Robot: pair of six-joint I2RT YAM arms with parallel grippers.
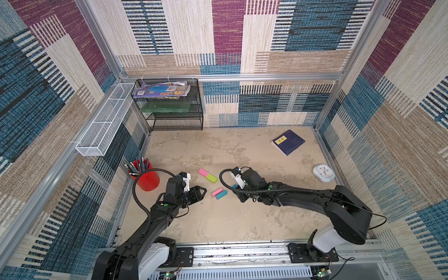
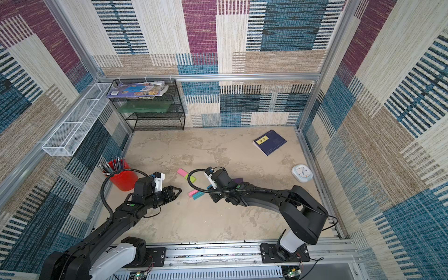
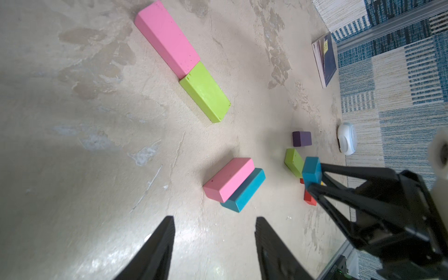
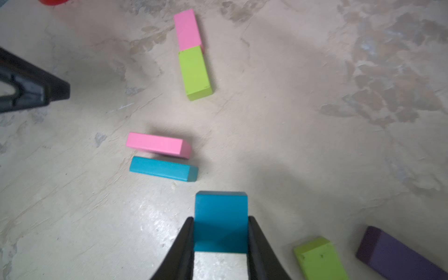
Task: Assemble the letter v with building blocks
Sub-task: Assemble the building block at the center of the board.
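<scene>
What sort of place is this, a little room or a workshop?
Probably a lab test booth staged as a desk: patterned carpet walls on a metal frame, with a red pencil cup, black mesh shelf and a clock on the tabletop.

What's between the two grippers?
A pink block and a long teal block, side by side, separate the left gripper and right gripper; seen in a top view.

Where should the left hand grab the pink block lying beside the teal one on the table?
Probably from above, across its short ends: both ends of the pink block are free, while the teal block runs along one long side and leaves little room there. The left hand is open and pointed at it.
</scene>
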